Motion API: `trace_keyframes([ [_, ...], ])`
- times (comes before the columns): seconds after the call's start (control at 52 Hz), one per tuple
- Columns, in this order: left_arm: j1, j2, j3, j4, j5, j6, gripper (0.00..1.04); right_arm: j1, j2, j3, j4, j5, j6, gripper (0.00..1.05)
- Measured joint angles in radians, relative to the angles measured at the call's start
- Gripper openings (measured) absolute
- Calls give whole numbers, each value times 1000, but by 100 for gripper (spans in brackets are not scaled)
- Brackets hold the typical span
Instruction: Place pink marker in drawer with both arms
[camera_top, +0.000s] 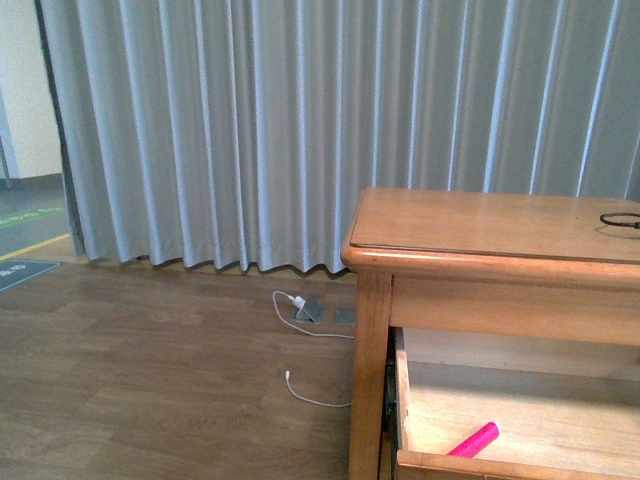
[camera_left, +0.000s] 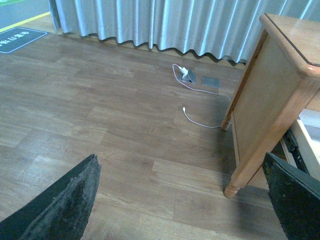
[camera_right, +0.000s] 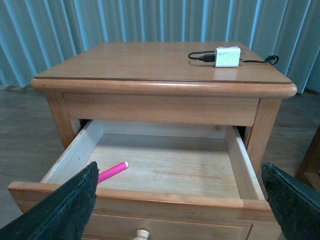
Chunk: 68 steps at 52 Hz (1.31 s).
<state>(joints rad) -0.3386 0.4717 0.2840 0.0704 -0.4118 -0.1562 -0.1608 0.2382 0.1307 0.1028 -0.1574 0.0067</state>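
The pink marker (camera_right: 113, 171) lies flat on the light wood floor of the open top drawer (camera_right: 165, 200), near one side wall. It also shows in the front view (camera_top: 473, 440), inside the drawer (camera_top: 480, 466). My right gripper (camera_right: 181, 207) is open and empty, in front of and above the drawer's front edge, with the pale knob (camera_right: 141, 234) just below. My left gripper (camera_left: 182, 202) is open and empty over bare floor beside the dresser's leg (camera_left: 235, 180). Neither arm shows in the front view.
The dresser top (camera_right: 165, 62) carries a small white box with a black cable (camera_right: 227, 56). A white cable (camera_left: 200, 120) and a floor socket (camera_left: 189, 76) lie on the wooden floor. Grey curtains (camera_top: 300, 130) hang behind.
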Motion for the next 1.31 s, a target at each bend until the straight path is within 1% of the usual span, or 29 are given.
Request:
trace_keyframes([
  [0.019,6,-5,-7,17,20,17,96,0,0,0,0,0,0,96],
  [0.058,29,-21,-36,83,85,45,89,0,0,0,0,-1,0,96],
  [0.096,51,-39,-63,122,130,82,82,0,0,0,0,-1,0,96],
  [0.115,66,-55,-77,131,153,98,77,0,0,0,0,-1,0,96],
  [0.154,87,-75,-94,134,174,112,70,0,0,0,0,-1,0,96],
  [0.192,117,-98,-117,134,200,127,59,0,0,0,0,0,0,96],
  [0.423,202,-177,-179,120,282,143,16,0,0,0,0,-1,0,96],
  [0.442,205,-180,-180,119,285,144,14,0,0,0,0,-1,0,96],
  [0.48,267,-201,-192,108,374,146,4,0,0,0,0,-1,0,96],
  [0.519,316,-218,-203,101,403,149,4,0,0,0,0,-1,0,96],
  [0.576,333,-232,-210,97,399,149,4,0,0,0,0,0,0,96],
  [0.807,336,-286,-235,68,410,150,4,0,0,0,0,-1,0,96],
  [0.884,336,-381,-242,-50,410,150,4,0,0,0,0,-1,0,96],
  [0.922,336,-416,-246,-67,412,150,4,0,0,0,0,0,0,96],
  [1.018,336,-460,-261,-72,412,151,4,0,0,0,0,-1,0,96],
  [1.306,336,-467,-261,-71,412,151,4,0,0,-1,0,0,0,96],
])
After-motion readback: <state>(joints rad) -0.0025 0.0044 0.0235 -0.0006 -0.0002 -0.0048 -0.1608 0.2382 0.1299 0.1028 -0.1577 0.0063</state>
